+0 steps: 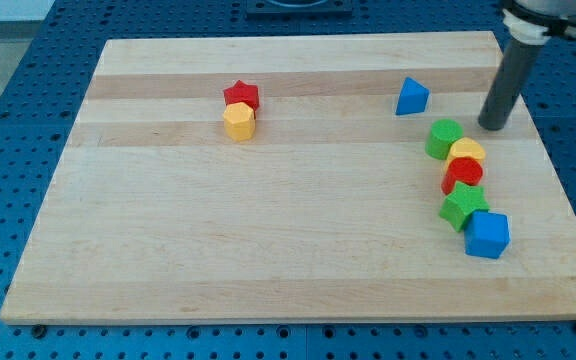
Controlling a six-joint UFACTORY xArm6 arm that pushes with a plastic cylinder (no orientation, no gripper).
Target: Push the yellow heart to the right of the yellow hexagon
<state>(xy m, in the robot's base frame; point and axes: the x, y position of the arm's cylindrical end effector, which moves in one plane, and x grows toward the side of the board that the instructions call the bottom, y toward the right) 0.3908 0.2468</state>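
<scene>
The yellow heart (467, 152) lies at the view's right in a tight column of blocks, wedged between a green round block (444, 138) above-left and a red round block (462, 174) below. The yellow hexagon (239, 121) sits at the upper left of centre, touching a red star (241, 96) just above it. My tip (492, 126) rests on the board above and to the right of the yellow heart, a short gap from it and from the green round block.
A blue triangle (412, 97) lies left of my tip near the view's top. A green star (464, 206) and a blue cube (487, 235) end the column at the right. The wooden board (268, 250) is edged by a blue pegboard.
</scene>
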